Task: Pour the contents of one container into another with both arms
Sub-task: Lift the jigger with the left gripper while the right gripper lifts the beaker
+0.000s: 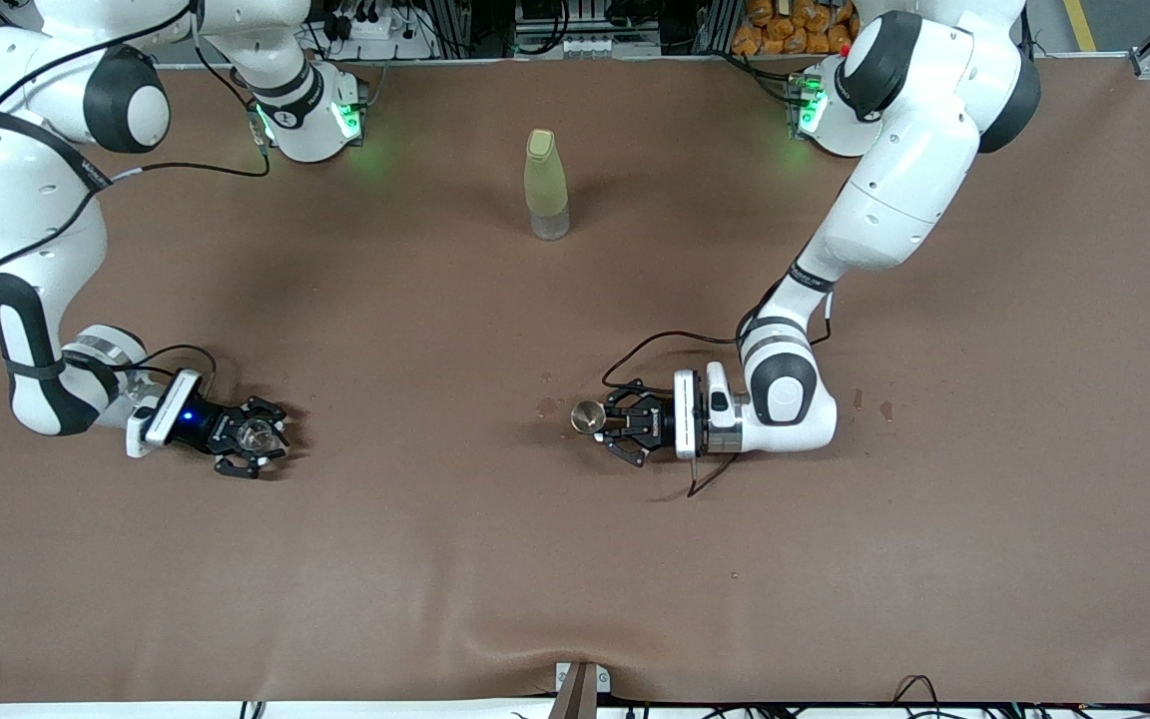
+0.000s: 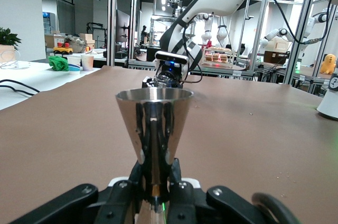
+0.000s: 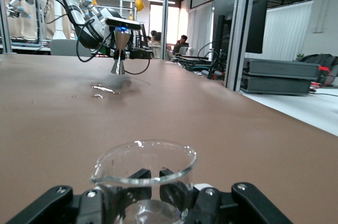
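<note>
Two small vessels are held, one in each hand, low over the brown desk (image 1: 575, 559) and well apart. The clear glass cup (image 1: 257, 433) is clamped upright between the fingers of the right hand (image 1: 254, 439), toward the right arm's end of the desk; in the right wrist view its rim (image 3: 143, 161) is seen level, which suits carrying contents without loss. The silver stemmed cup (image 1: 588, 415) is gripped by its narrow lower part in the left hand (image 1: 625, 424), near the middle of the desk, with its mouth up and unobstructed, as a receiving vessel would be presented; in the left wrist view the cone (image 2: 153, 129) stands upright between the closed fingers. Both wrists are laid nearly horizontal, so that each cup is reached from the side and its opening is kept free. Small wet spots (image 1: 547, 405) are noted on the desk beside the metal cup. A tall yellow-green bottle (image 1: 545, 185) stands farther from the front camera, apart from both hands. It is judged that the cups must be brought together before pouring.
</note>
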Available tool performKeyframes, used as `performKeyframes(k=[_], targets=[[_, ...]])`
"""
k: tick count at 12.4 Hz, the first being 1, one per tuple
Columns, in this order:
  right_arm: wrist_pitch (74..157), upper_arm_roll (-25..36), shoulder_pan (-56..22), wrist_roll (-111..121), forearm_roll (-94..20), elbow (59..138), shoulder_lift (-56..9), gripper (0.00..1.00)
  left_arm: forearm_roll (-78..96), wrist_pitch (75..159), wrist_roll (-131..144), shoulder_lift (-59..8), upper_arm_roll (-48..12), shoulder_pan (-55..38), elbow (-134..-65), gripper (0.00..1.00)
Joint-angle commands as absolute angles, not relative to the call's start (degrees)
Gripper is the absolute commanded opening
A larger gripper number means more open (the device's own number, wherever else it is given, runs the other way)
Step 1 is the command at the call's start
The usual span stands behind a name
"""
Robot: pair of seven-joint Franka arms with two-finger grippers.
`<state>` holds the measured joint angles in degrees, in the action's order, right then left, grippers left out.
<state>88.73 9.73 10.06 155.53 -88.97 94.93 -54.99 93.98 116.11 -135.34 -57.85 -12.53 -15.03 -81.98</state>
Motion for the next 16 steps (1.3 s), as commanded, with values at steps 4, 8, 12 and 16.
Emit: performKeyframes(k=[4,8,12,16], targets=[[82.89,10.02,5.54,148.29,-89.65,97.03,-49.14,0.00,98.69,119.79,-134.82,-56.87,-12.13,-19.24,-81.12,0.00],[80.33,10.19,3.35,140.29,-89.56,100.00,-43.70,0.00,99.14,119.79,-135.18,-56.87,-12.04,-19.78,-81.21,0.00],[81.56,10.46,0.98,132.74,-89.65,108.09,-33.16,0.00,98.79,119.88,-134.91,-56.86,-11.87,-19.77,-81.30,0.00],[85.42,11.69,-2.89,126.58,-89.82,115.73,-23.40,0.00,98.70,120.59,-134.83,-56.78,-11.69,-19.69,-81.39,0.00]])
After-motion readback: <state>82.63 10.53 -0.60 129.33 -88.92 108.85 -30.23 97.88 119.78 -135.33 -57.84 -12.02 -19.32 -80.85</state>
